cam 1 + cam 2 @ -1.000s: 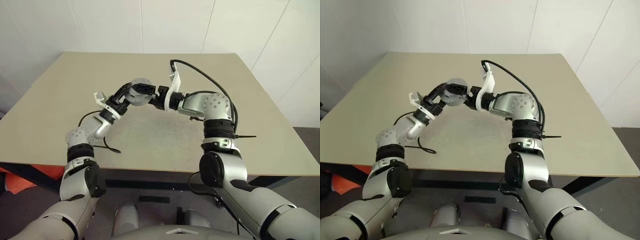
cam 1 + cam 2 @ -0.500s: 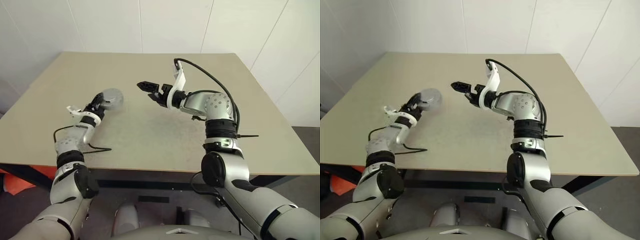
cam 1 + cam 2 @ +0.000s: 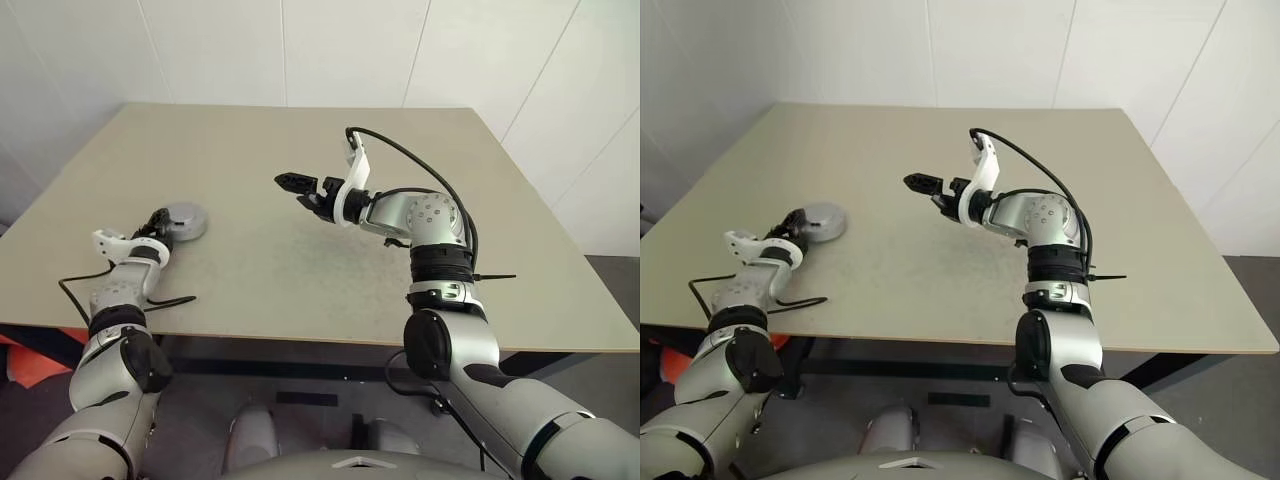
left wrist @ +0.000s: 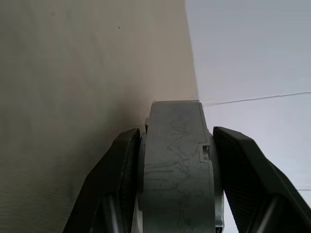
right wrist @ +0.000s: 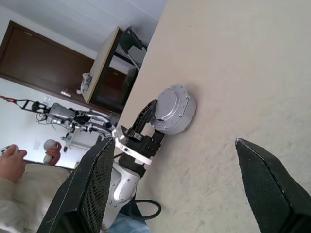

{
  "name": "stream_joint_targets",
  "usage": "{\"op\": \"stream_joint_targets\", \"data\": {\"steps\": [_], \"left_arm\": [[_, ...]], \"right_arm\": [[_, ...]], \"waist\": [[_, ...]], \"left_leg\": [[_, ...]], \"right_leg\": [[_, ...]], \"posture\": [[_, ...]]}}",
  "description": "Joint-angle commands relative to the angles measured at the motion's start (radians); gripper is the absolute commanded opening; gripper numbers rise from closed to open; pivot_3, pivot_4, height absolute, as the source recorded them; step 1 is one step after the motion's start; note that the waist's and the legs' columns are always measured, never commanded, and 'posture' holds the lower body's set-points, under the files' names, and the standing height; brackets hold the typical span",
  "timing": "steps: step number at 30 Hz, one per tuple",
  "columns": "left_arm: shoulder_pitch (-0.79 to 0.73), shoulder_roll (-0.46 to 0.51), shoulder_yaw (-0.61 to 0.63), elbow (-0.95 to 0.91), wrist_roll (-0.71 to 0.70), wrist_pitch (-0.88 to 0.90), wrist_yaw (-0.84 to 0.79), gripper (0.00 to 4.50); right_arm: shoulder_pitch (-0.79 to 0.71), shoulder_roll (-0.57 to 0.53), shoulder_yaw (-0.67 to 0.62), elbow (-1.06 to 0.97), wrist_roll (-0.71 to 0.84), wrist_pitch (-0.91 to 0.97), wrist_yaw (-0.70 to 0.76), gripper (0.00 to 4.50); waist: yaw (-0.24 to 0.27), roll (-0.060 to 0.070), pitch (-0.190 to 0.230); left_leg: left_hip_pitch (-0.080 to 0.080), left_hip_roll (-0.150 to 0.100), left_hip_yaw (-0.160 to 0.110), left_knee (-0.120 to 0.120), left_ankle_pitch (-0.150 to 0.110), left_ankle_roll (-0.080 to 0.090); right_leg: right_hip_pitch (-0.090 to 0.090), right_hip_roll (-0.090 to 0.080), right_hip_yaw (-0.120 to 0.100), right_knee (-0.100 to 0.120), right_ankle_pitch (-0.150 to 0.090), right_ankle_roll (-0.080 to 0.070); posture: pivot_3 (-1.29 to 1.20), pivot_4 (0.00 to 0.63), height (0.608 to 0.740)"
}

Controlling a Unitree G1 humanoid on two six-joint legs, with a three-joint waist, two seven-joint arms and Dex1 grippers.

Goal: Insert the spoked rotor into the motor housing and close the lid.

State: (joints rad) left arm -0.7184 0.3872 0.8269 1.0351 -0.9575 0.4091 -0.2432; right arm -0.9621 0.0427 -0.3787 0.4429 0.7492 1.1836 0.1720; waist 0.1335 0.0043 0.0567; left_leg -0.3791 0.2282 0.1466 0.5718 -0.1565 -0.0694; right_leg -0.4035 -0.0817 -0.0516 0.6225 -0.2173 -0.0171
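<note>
White panelled walls stand behind a broad beige table (image 3: 300, 160) seen from above. Toward the near left part of the table lies the motor housing (image 3: 184, 220), a short round grey disc with its lid on, so the windings and any rotor inside cannot be seen. The left gripper (image 3: 160, 222) reaches forward from the near left edge and pinches the housing by its rim. In the left wrist view its two black fingers (image 4: 116, 179) press against either side of the grey housing's edge, with the disc lying flat between them and close to the tabletop. A black cable (image 3: 120, 300) loops on the table beside the left forearm.

The right gripper (image 3: 290, 183) hangs above the middle of the table, well apart from the housing, pointing left. Its fingers are spread wide and hold nothing.

The right wrist view looks past those spread fingers to the housing and the left gripper clamped on it. Beyond the table's left edge are a dark cabinet (image 5: 109, 63) and a person's hand (image 5: 12, 162) holding a pale controller.
</note>
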Motion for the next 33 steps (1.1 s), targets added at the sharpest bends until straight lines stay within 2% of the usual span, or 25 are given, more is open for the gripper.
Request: {"op": "stream_joint_targets", "data": {"steps": [1, 2, 6, 9, 17, 18, 20, 22, 24, 26, 27, 29, 31, 33], "left_arm": [[-0.045, 0.046, 0.021, 0.007, 0.012, -0.06, 0.01, 2.06], [-0.045, 0.05, 0.022, 0.014, 0.017, -0.071, 0.011, 2.06], [-0.039, 0.076, 0.008, 0.028, 0.061, -0.136, 0.014, 3.42], [-0.044, 0.13, 0.031, 0.057, 0.074, -0.207, 0.045, 4.44], [-0.099, 0.331, 0.039, 0.128, 0.125, -0.318, 0.02, 4.47], [-0.114, 0.349, 0.029, 0.131, 0.139, -0.332, 0.016, 4.47], [-0.17, 0.386, -0.033, 0.116, 0.217, -0.406, 0.013, 4.47], [-0.209, 0.402, -0.077, 0.108, 0.277, -0.463, 0.011, 4.47], [-0.294, 0.404, -0.139, 0.094, 0.343, -0.519, 0.014, 4.47], [-0.379, 0.391, -0.181, 0.074, 0.368, -0.525, -0.043, 4.47], [-0.4, 0.385, -0.188, 0.071, 0.368, -0.518, -0.072, 4.47], [-0.418, 0.33, -0.25, 0.021, 0.375, -0.459, -0.234, 4.47], [-0.393, 0.256, -0.332, -0.042, 0.401, -0.404, -0.35, 4.47], [-0.364, 0.209, -0.371, -0.091, 0.411, -0.366, -0.399, 4.47]], "right_arm": [[-0.007, -0.003, 0.006, -0.035, 0.011, -0.014, 0.009, 4.45], [-0.007, -0.003, 0.007, -0.034, 0.011, -0.013, 0.009, 4.45], [-0.005, -0.008, 0.016, -0.028, 0.003, -0.015, 0.013, 4.5], [-0.002, -0.015, 0.024, -0.017, -0.005, -0.014, 0.015, 4.5], [0.008, -0.04, 0.086, -0.015, -0.044, -0.064, 0.068, 4.5], [0.014, -0.046, 0.113, -0.029, -0.065, -0.101, 0.094, 4.5], [0.044, -0.085, 0.23, -0.086, -0.183, -0.298, 0.177, 4.5], [0.063, -0.107, 0.295, -0.109, -0.263, -0.443, 0.217, 4.5], [0.065, -0.161, 0.361, -0.082, -0.432, -0.741, 0.193, 4.5], [0.037, -0.195, 0.342, -0.025, -0.498, -0.914, 0.154, 4.5], [0.028, -0.198, 0.324, -0.005, -0.496, -0.947, 0.154, 4.5], [0.019, -0.23, 0.286, 0.001, -0.468, -0.969, 0.194, 4.5], [0.029, -0.276, 0.256, -0.015, -0.411, -0.932, 0.291, 4.5], [0.042, -0.306, 0.247, -0.027, -0.39, -0.909, 0.347, 4.5]], "waist": [[0.0, 0.0, 0.0], [-0.002, 0.0, 0.0], [-0.007, 0.0, 0.0], [-0.014, 0.0, 0.0], [-0.002, -0.001, 0.0], [0.002, -0.001, 0.0], [0.011, -0.001, 0.0], [0.02, -0.003, 0.001], [0.026, -0.006, 0.003], [0.029, -0.008, 0.003], [0.028, -0.008, 0.003], [0.022, -0.008, 0.004], [0.022, -0.007, 0.004], [0.018, -0.005, 0.005]], "left_leg": [[0.0, 0.0, 0.0, 0.0, 0.0, 0.0], [0.001, 0.0, 0.0, 0.0, 0.0, 0.0], [0.003, 0.001, 0.0, 0.0, 0.0, -0.001], [0.005, 0.001, 0.0, -0.001, 0.001, -0.001], [0.006, 0.006, 0.001, -0.001, 0.001, -0.002], [0.006, 0.006, 0.001, -0.001, 0.001, -0.002], [0.007, 0.006, 0.001, -0.001, 0.001, -0.002], [0.007, 0.007, 0.0, 0.0, 0.001, -0.003], [0.007, 0.007, 0.0, 0.001, 0.002, -0.003], [0.007, 0.007, 0.001, 0.002, 0.003, -0.005], [0.007, 0.007, 0.001, 0.002, 0.003, -0.005], [0.008, 0.006, 0.001, 0.003, 0.002, -0.005], [0.011, 0.004, 0.002, 0.003, 0.002, -0.004], [0.011, 0.003, 0.002, 0.003, 0.001, -0.003]], "right_leg": [[0.0, 0.0, 0.0, 0.0, 0.0, 0.0], [0.0, 0.0, 0.0, 0.0, 0.0, 0.0], [0.001, 0.0, 0.0, 0.001, 0.0, 0.0], [0.002, 0.001, 0.0, 0.001, 0.0, 0.0], [0.003, 0.005, 0.0, 0.001, 0.0, -0.001], [0.004, 0.005, 0.0, 0.001, 0.0, -0.001], [0.005, 0.005, 0.0, 0.001, -0.002, -0.004], [0.006, 0.004, -0.001, 0.001, -0.003, -0.005], [0.008, 0.004, -0.001, 0.001, -0.004, -0.002], [0.009, 0.003, -0.002, 0.001, -0.006, 0.001], [0.009, 0.002, -0.002, 0.001, -0.006, 0.001], [0.01, 0.001, -0.001, 0.001, -0.006, 0.001], [0.013, 0.0, -0.001, 0.001, -0.003, -0.005], [0.014, -0.002, -0.001, 0.002, -0.002, -0.006]], "posture": [[0.0, 0.0, 0.74], [0.0, 0.0, 0.74], [0.0, 0.0, 0.74], [0.0, 0.0, 0.74], [0.0, 0.0, 0.74], [0.0, 0.0, 0.74], [0.0, 0.0, 0.74], [0.0, 0.0, 0.74], [0.0, 0.0, 0.74], [0.0, 0.0, 0.74], [0.0, 0.0, 0.74], [0.0, 0.0, 0.74], [0.0, 0.0, 0.74], [0.0, 0.0, 0.74]]}}
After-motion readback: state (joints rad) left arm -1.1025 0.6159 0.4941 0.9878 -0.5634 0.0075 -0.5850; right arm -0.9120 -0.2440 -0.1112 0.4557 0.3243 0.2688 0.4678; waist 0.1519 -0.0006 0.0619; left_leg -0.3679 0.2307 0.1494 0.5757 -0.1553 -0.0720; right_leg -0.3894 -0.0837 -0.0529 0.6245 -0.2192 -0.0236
